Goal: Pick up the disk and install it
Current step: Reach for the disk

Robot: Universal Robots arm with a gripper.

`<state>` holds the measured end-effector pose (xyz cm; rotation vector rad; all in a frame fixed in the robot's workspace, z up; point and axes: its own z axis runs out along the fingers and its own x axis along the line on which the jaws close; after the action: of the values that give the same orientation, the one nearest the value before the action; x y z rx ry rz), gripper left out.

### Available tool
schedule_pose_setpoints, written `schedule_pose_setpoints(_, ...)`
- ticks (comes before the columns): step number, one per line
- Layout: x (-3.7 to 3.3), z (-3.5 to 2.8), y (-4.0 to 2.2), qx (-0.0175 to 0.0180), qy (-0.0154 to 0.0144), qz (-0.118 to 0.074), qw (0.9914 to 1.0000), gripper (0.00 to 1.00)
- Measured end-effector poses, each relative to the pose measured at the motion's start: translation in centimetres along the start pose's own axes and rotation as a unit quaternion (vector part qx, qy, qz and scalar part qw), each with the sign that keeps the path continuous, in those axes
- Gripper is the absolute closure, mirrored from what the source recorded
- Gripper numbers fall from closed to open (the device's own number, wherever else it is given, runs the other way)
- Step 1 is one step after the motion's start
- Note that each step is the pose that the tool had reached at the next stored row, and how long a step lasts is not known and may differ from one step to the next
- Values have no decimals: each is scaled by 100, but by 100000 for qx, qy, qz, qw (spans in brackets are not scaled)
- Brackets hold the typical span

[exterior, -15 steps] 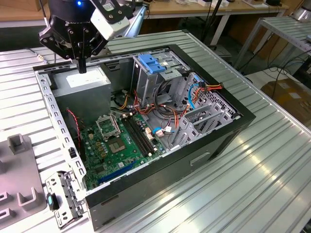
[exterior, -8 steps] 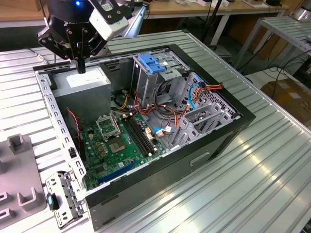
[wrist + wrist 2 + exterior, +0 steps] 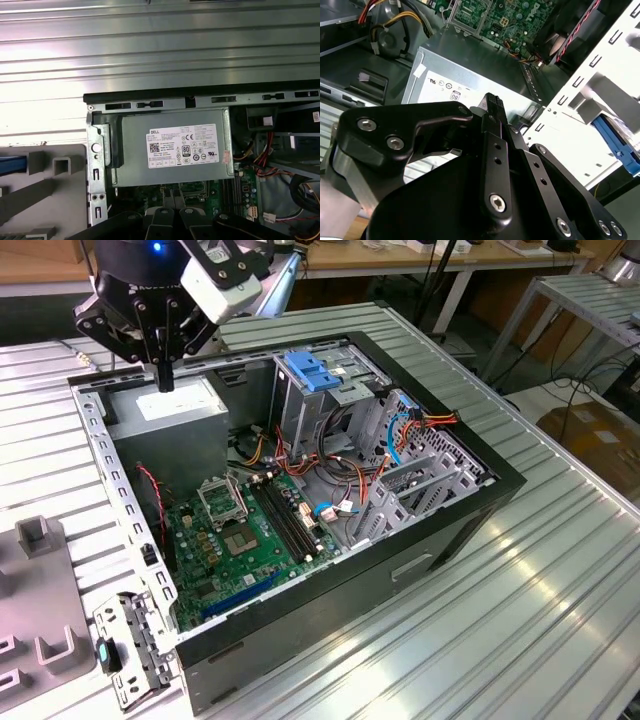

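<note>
Fingers [image 3: 164, 373] together and empty, just over power-supply box [image 3: 200, 406] (grey, white label).

Exterior view high, oblique over open computer case [image 3: 440, 540], both wrist views close above its power supply [image 3: 175, 147]

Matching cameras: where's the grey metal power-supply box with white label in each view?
Exterior view: grey metal power-supply box directly under the gripper.
First wrist view: box mid-frame, white label facing camera.
Second wrist view: box behind the gripper.
Shared landmark: green motherboard beside it.
</note>
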<state>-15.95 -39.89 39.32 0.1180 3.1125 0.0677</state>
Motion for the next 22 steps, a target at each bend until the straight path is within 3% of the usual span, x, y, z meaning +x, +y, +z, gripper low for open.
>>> schedule_pose_setpoints(22, 66, -1, -5, 2, 1, -2, 100000, 89)
